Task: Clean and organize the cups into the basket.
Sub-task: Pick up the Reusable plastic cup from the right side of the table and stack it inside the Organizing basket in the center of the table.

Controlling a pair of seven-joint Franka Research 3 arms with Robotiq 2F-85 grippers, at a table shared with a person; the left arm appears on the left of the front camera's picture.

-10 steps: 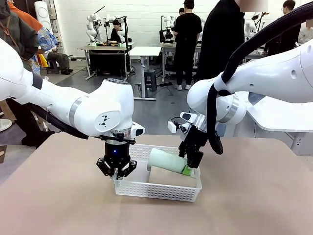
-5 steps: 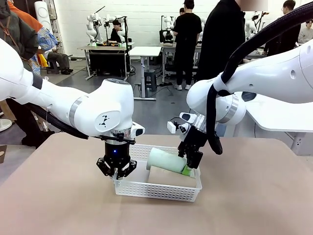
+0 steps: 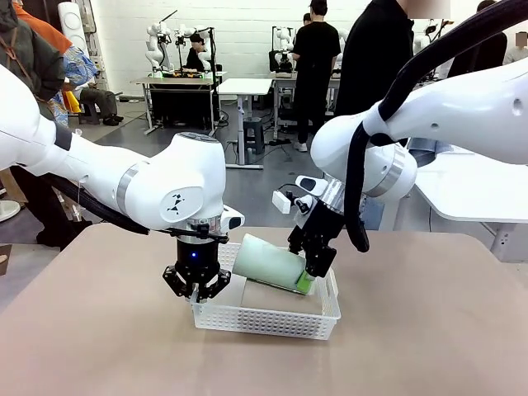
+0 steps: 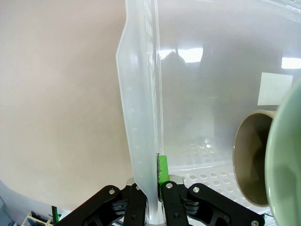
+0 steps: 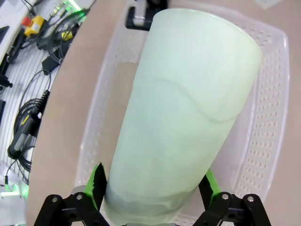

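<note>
Where the front camera looks across the table point(image 3: 91, 338), the white basket point(image 3: 264, 322) with its perforated sides sits near the middle. A tan cup point(image 3: 279, 295) lies on its side inside it. Over that cup slants the mint-green cup point(image 3: 266, 262), matte and tapered, with its wide mouth up toward the left and its narrow base low on the right. The right gripper point(image 3: 307, 277) pinches that base between its green pads. I cannot tell whether the two cups touch. The left gripper point(image 3: 196, 285) points straight down at the basket's left end, its jaws pressed together on the wall there. A person point(image 3: 371, 66) in black stands beyond the far edge.

From the left wrist, the left gripper point(image 4: 153, 181) clamps the thin translucent basket wall point(image 4: 141, 113), which rises edge-on between the fingers — one green pad point(image 4: 162, 169) shows against it. Bare table point(image 4: 56, 94) lies on one side. On the other, inside the basket, the tan cup point(image 4: 251, 162) shows its open mouth, with the mint-green cup point(image 4: 286, 155) cutting in front.

From the right wrist, the mint-green cup point(image 5: 188, 113) widens away from the right gripper point(image 5: 153, 188), whose pads hug its narrow end. Beneath are the basket point(image 5: 273, 94) and a strip of the tan cup point(image 5: 124, 82). The left gripper point(image 5: 141, 12) sits at the far rim — cables point(image 5: 28, 70) trail past the table edge.
</note>
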